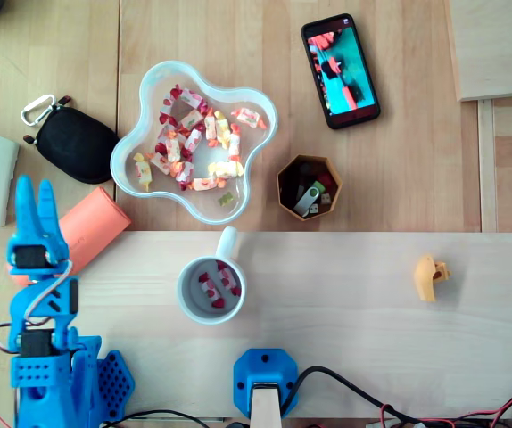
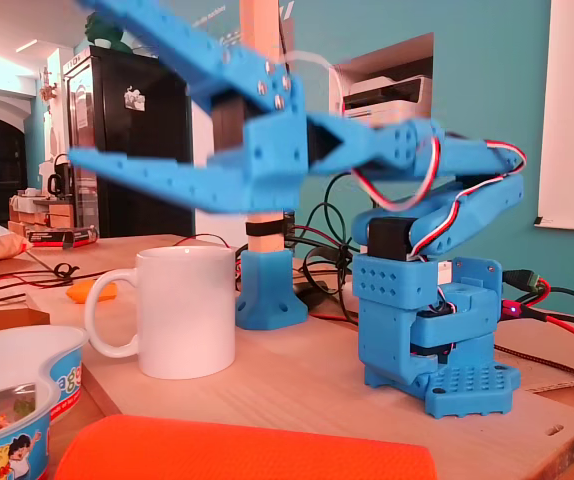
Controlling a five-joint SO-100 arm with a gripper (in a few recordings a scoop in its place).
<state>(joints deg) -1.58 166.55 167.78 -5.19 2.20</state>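
My arm sits folded at the overhead view's lower left. My gripper (image 1: 35,194), jaws spread wide and empty, hangs by the orange pouch's (image 1: 94,225) left end. Bare board separates me from the mug (image 1: 211,290) at centre.

Legible text: none I can make out. Item: bowl (image 2: 42,405), coloured lettering on its outer wall, cut off and blurred, unreadable.

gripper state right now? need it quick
Gripper: open, jaws spread wide, holding nothing.
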